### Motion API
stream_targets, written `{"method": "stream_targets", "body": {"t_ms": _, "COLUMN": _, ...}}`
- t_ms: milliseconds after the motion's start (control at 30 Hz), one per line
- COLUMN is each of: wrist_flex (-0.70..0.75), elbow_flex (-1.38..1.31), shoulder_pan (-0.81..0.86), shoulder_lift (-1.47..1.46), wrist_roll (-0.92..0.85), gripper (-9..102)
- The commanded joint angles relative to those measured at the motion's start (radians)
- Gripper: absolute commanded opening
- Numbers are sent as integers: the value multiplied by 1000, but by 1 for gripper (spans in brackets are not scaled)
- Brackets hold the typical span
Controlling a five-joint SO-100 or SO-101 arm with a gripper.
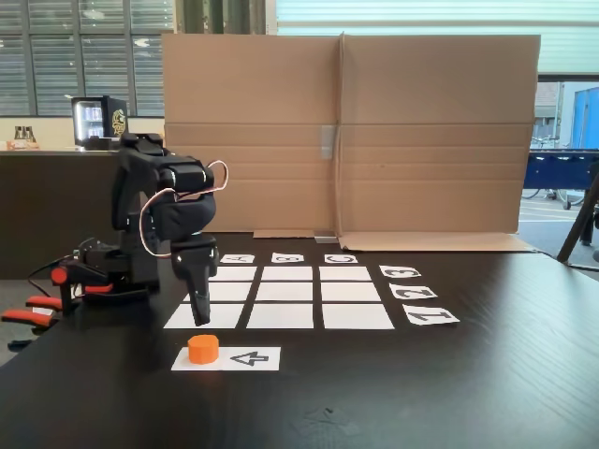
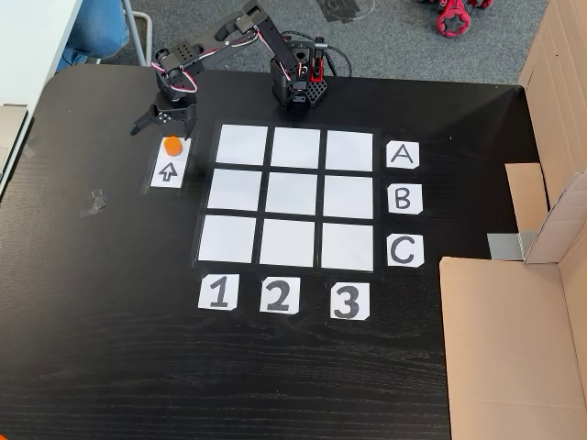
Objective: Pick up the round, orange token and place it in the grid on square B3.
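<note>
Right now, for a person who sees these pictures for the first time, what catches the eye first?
The small bright orange token on the white arrow card, left of the grid in the top-down fixed view. Then the three-by-three grid of white paper squares on the black table, and the black robot arm with its jaws above the token.

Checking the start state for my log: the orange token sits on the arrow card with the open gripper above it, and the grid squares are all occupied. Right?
Not quite: all nine squares of the grid are bare in the fixed view from above. The token is on the arrow card, below the open gripper.
</note>
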Motion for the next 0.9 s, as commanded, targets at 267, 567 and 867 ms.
{"method": "stream_targets", "body": {"t_ms": 267, "wrist_flex": -5, "elbow_flex": -94, "shoulder_pan": -2, "shoulder_lift": -80, "wrist_roll": -23, "gripper": 56}}
{"method": "stream_targets", "body": {"t_ms": 567, "wrist_flex": -12, "elbow_flex": -138, "shoulder_pan": 3, "shoulder_lift": -132, "wrist_roll": -31, "gripper": 56}}
{"method": "stream_targets", "body": {"t_ms": 867, "wrist_flex": -9, "elbow_flex": -141, "shoulder_pan": 6, "shoulder_lift": -150, "wrist_roll": -37, "gripper": 47}}
